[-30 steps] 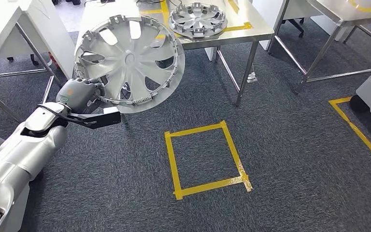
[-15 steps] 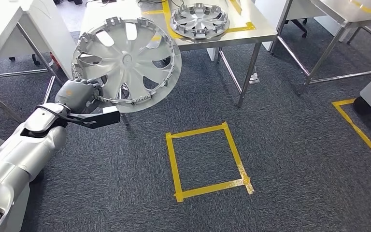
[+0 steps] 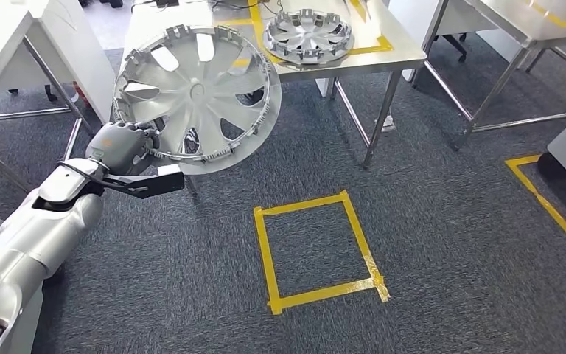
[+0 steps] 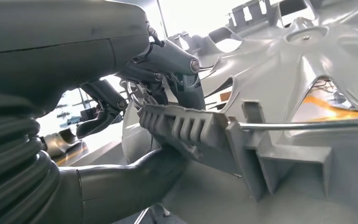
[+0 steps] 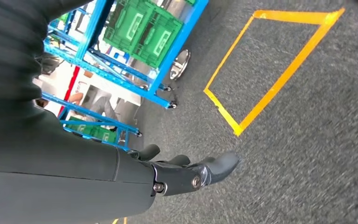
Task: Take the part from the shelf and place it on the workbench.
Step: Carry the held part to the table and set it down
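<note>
My left hand [image 3: 121, 147] grips the lower rim of a silver wheel cover [image 3: 195, 96] and holds it up, tilted, in front of the steel workbench [image 3: 394, 53]. In the left wrist view the fingers [image 4: 168, 70] clamp the cover's ribbed rim [image 4: 186, 128] from both sides. A second wheel cover [image 3: 308, 35] lies flat on the workbench inside a yellow tape outline. My right hand [image 5: 191, 172] hangs above the carpet with its fingers loosely extended and nothing in them.
A yellow tape square [image 3: 317, 247] marks the grey carpet ahead of me. White tables [image 3: 0, 44] stand at the left and another steel table [image 3: 516, 22] at the right. A blue shelf with green crates [image 5: 140, 28] stands behind.
The whole view has shifted slightly down as the camera moved toward the workbench. The held wheel cover stays in my left hand at about the same pose.
</note>
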{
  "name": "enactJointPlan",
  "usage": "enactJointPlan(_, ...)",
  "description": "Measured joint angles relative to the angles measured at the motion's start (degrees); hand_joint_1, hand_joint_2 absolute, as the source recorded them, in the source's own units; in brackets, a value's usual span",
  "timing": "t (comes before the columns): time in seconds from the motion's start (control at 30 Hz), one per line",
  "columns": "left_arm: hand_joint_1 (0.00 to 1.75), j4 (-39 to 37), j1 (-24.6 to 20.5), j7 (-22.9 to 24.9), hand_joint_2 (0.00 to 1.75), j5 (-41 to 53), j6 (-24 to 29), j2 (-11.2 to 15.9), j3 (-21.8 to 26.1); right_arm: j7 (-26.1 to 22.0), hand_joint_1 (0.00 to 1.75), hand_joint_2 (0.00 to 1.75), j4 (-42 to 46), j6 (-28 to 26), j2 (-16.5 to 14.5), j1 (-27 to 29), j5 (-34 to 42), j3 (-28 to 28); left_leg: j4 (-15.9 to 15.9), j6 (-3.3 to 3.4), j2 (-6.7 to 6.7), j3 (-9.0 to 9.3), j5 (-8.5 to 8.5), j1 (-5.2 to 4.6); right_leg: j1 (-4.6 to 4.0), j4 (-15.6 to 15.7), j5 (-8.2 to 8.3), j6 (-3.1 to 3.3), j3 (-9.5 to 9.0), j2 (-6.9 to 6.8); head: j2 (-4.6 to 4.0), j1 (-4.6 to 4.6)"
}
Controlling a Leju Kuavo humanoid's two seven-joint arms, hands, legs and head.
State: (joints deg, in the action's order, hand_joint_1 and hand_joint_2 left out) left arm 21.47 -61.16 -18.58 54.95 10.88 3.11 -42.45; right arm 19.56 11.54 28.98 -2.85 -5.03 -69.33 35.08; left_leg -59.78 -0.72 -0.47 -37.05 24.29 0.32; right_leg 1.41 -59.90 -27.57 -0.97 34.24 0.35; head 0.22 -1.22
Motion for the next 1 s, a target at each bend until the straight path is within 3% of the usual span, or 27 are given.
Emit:
enactJointPlan(0.07,1.75,0.0,-0.1,0.2,1.75,0.1,0.0,0.0,0.0,0.0,0.00,1.75,0.0,0.0,0.0,-0.1,-0.1,0.0,0.3,0.89,0.00,0.43,0.14,0.15,0.05,-2.5,-1.39,-0.42,1.16,-0.10,0.00,0.02)
enactJointPlan(0.17,1.75,0.0,-0.1,0.8,1.75,0.4,0.0,-0.2,0.0,0.0,0.00,1.75,0.0,0.0,0.0,-0.1,-0.1,0.0,0.3,1.80,-0.03,0.80,0.63,-0.03,-0.06,-12.9,-5.03,-0.53,7.07,-0.13,0.00,0.10)
enactJointPlan(0.2,1.75,0.0,-0.1,0.8,1.75,0.5,0.0,-0.2,0.0,0.0,0.00,1.75,0.0,0.0,0.0,0.0,-0.1,0.0,0.3,1.93,-0.11,0.95,0.83,-0.15,-0.11,-15.2,-5.23,-0.51,8.75,-0.12,0.00,0.10)
enactJointPlan(0.23,1.75,0.0,0.0,0.7,1.75,0.7,0.0,-0.2,0.0,0.0,0.00,1.75,0.0,0.0,0.0,0.0,-0.1,0.0,0.3,1.99,-0.20,1.17,1.07,-0.23,-0.16,-15.5,-4.30,-0.42,9.46,-0.13,0.00,0.11)
enactJointPlan(0.27,1.75,0.0,0.1,0.7,1.75,0.8,0.0,-0.3,0.0,0.0,0.00,1.75,0.0,0.0,0.1,0.0,-0.1,0.0,0.2,1.95,-0.30,1.48,1.35,-0.29,-0.22,-13.6,-2.41,-0.27,9.03,-0.13,0.00,0.12)
enactJointPlan(0.33,1.75,0.0,0.1,0.6,1.75,1.1,0.3,-0.4,0.0,-0.2,0.00,1.75,0.0,0.0,0.1,0.0,-0.2,0.1,0.0,1.65,-0.44,2.11,2.08,-0.46,-0.49,-6.0,1.95,0.28,6.01,-0.21,0.00,0.11)
enactJointPlan(0.37,1.75,0.0,0.1,0.7,1.75,1.3,0.5,-0.4,0.0,-0.3,0.00,1.75,0.0,0.0,0.1,0.0,-0.2,0.1,-0.1,1.41,-0.49,2.27,2.39,-0.58,-0.63,-2.9,3.01,0.55,4.55,-0.26,0.00,0.09)
enactJointPlan(0.4,1.75,0.0,0.1,0.7,1.75,1.4,0.7,-0.4,0.0,-0.5,0.00,1.75,0.0,0.0,0.1,0.0,-0.3,0.1,-0.2,1.13,-0.52,2.35,2.64,-0.68,-0.77,-0.9,3.30,0.79,3.61,-0.28,0.00,0.07)
enactJointPlan(0.5,1.75,0.1,0.0,0.8,1.75,1.6,1.0,-0.4,0.0,-0.7,0.00,1.75,0.0,0.0,0.1,0.0,-0.4,0.3,0.0,0.19,-0.52,2.68,3.17,-0.73,-0.72,0.3,2.56,1.45,2.64,-0.23,0.00,0.08)
enactJointPlan(0.57,1.75,0.2,0.0,0.8,1.75,1.8,1.1,-0.3,0.0,-0.8,0.00,1.75,0.0,0.0,0.1,0.0,-0.4,0.3,-2.2,-0.52,-0.41,1.91,4.35,-0.67,-0.34,0.8,2.23,2.08,1.53,-0.25,0.00,-0.15)
enactJointPlan(0.67,1.75,0.1,0.1,0.8,1.75,2.0,1.3,-0.1,0.0,-0.8,0.00,1.75,0.0,0.0,0.2,-0.1,-0.5,0.4,-12.3,-1.46,-0.14,-3.74,7.75,-0.11,-0.17,1.0,1.21,2.57,0.12,-0.25,0.00,-0.42)
enactJointPlan(0.7,1.75,0.1,0.2,0.8,1.75,2.0,1.3,-0.1,0.0,-0.8,0.00,1.75,0.0,0.0,0.2,0.0,-0.6,0.4,-14.8,-1.67,-0.06,-5.48,7.93,0.09,-0.12,1.0,0.75,2.51,-0.37,-0.21,0.00,-0.43)
enactJointPlan(0.73,1.75,0.0,0.2,0.8,1.75,2.0,1.4,-0.1,0.0,-0.8,0.00,1.75,0.0,0.0,0.2,0.0,-0.6,0.4,-15.3,-1.82,0.01,-6.31,6.96,0.25,-0.04,0.9,0.25,2.38,-0.96,-0.15,0.00,-0.43)
enactJointPlan(0.77,1.75,0.0,0.3,0.8,1.75,2.0,1.4,-0.1,0.0,-0.8,0.00,1.75,0.0,0.0,0.2,0.1,-0.6,0.4,-13.5,-1.91,0.09,-5.98,4.82,0.35,0.10,0.8,-0.29,2.19,-1.63,-0.07,0.00,-0.44)
enactJointPlan(0.83,1.75,-0.1,0.3,0.9,1.75,2.0,1.4,0.0,0.0,-0.8,0.00,1.75,0.0,0.0,0.2,0.2,-0.6,0.5,-6.2,-1.95,0.20,-3.23,-0.11,0.39,0.31,0.7,-1.50,1.56,-2.89,0.03,0.00,-0.46)
enactJointPlan(0.87,1.75,-0.2,0.2,0.9,1.75,2.0,1.4,0.1,0.0,-0.7,0.00,1.75,0.0,0.0,0.2,0.1,-0.6,0.5,-2.9,-1.75,0.22,-1.79,-1.24,0.30,0.31,0.7,-1.97,1.17,-3.24,0.10,0.00,-0.50)
enactJointPlan(0.9,1.75,-0.2,0.2,0.9,1.75,2.0,1.5,0.1,0.0,-0.7,0.00,1.75,0.0,0.0,0.2,0.0,-0.6,0.5,-1.0,-1.41,0.20,-0.88,-1.48,0.18,0.26,0.7,-2.27,0.77,-3.41,0.11,0.00,-0.52)
enactJointPlan(1.0,1.75,-0.2,0.2,0.8,1.75,2.0,1.6,0.0,0.0,-0.6,0.00,1.75,0.0,0.0,0.2,0.0,-0.6,0.5,0.3,0.05,0.06,0.00,-0.27,0.08,0.19,0.4,-2.16,-0.14,-3.53,-0.01,0.00,-0.54)
